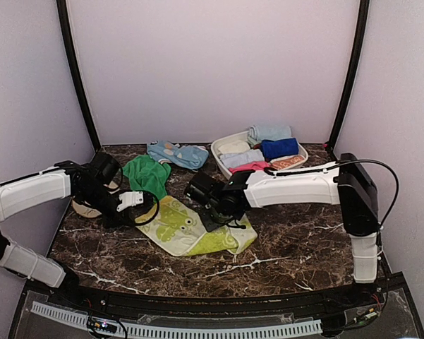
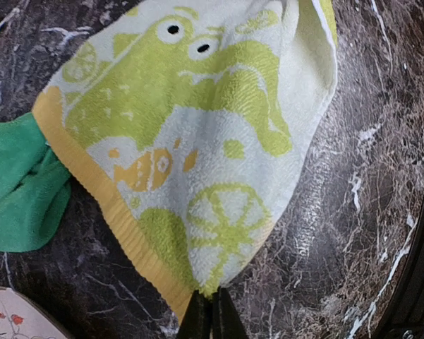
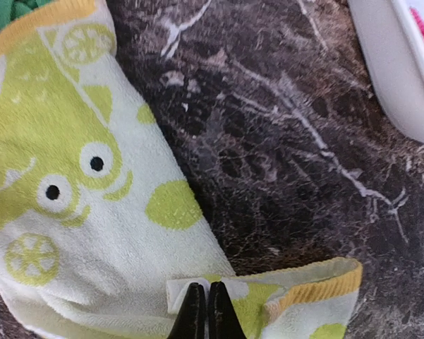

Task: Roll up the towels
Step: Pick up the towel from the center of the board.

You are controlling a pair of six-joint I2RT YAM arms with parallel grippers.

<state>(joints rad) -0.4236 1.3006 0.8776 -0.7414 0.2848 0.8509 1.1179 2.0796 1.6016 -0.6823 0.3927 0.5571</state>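
Note:
A pale lime-yellow towel with green cartoon and lemon prints lies spread in the middle of the table. My left gripper is shut on its left corner; in the left wrist view the gripper pinches the towel at its tip. My right gripper is shut on the towel's back edge; in the right wrist view the gripper clamps a small folded edge of the towel. A plain green towel lies crumpled at the back left, also in the left wrist view.
A white basket at the back right holds several rolled towels. A light blue cloth lies behind the green towel. A tan leaf-print disc sits under my left arm. The basket's rim shows in the right wrist view.

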